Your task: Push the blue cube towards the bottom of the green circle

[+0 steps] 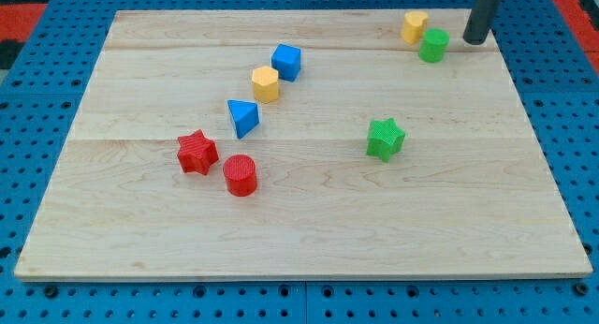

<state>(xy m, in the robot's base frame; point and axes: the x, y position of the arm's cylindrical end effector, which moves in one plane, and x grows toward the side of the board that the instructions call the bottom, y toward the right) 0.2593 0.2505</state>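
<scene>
The blue cube (286,61) sits on the wooden board in the upper middle, touching a yellow hexagon block (266,84) at its lower left. The green circle, a short green cylinder (433,45), stands near the view's top right, next to a yellow block (415,26). My tip (474,39) is at the top right, just right of the green cylinder and far right of the blue cube.
A blue triangle (243,117) lies below the yellow hexagon. A red star (197,153) and a red cylinder (241,175) sit at the lower left. A green star (385,139) lies right of centre. The board's edge (299,275) runs along the bottom.
</scene>
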